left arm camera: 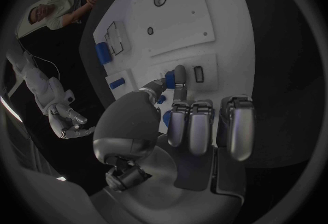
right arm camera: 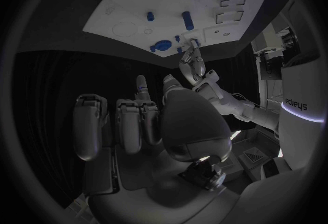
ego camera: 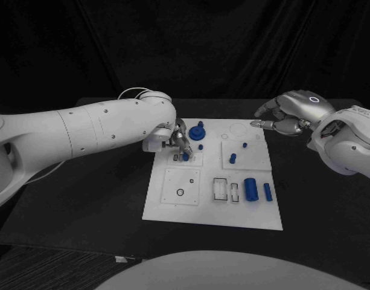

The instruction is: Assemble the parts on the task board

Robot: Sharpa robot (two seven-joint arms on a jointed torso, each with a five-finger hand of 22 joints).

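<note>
Fingers (left arm camera: pixel 179 79) of the left hand (ego camera: pixel 174 138) pinch a small blue part (left arm camera: pixel 169 77) over the white task board's (ego camera: pixel 185 205) left middle. Farther off, the right hand (ego camera: pixel 287 115) hovers past the board's far right corner, fingers curled, empty.

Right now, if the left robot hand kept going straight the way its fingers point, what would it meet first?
Probably the task board itself. The left robot hand points down at it, pinching a small blue part beside a small rectangular slot. Remaining height is unclear.
</note>
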